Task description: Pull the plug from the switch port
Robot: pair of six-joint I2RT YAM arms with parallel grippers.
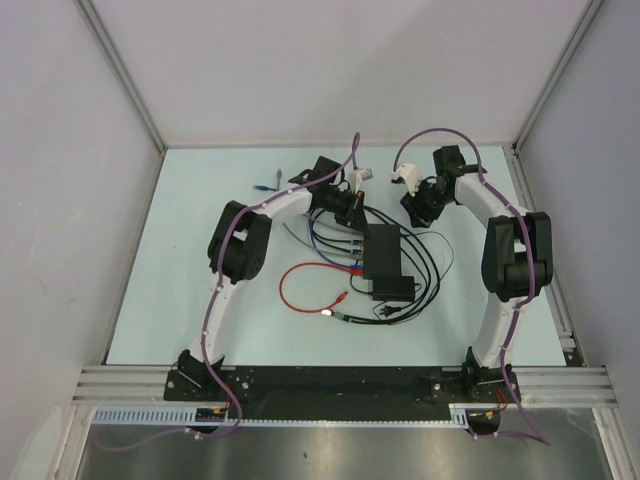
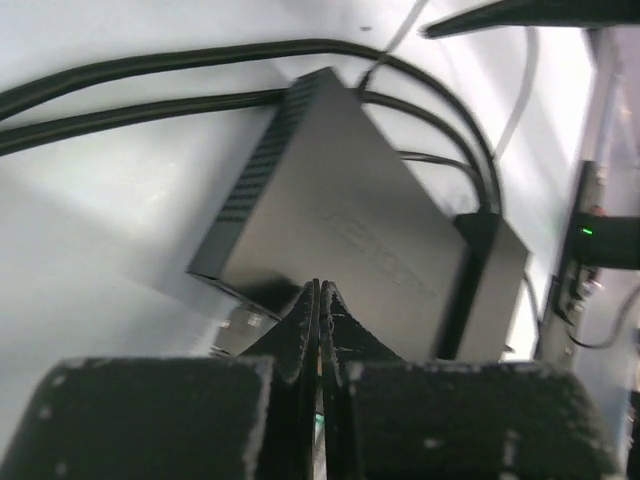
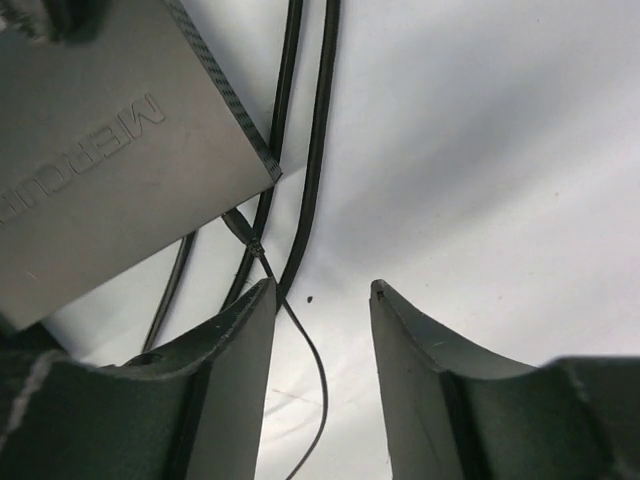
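The switch (image 1: 381,250) is a flat black box lying mid-table, with blue and red cables (image 1: 333,240) plugged into its left edge. In the left wrist view the switch (image 2: 340,220) lies just beyond my fingertips, and clear plugs (image 2: 238,325) show at its near edge. My left gripper (image 1: 356,213) hovers at the switch's far left corner; its fingers (image 2: 319,285) are pressed together, with only a thin sliver of colour between them. My right gripper (image 1: 416,210) is open (image 3: 322,285) above the table beside the switch's far right corner (image 3: 100,130), with a thin black lead (image 3: 305,345) passing under it.
A smaller black box (image 1: 393,288) with thin black leads (image 1: 435,265) lies against the switch's near end. A red cable loop (image 1: 305,290) lies near left of it. A small blue piece (image 1: 264,187) lies at the far left. Thick black cables (image 2: 130,90) run past the switch.
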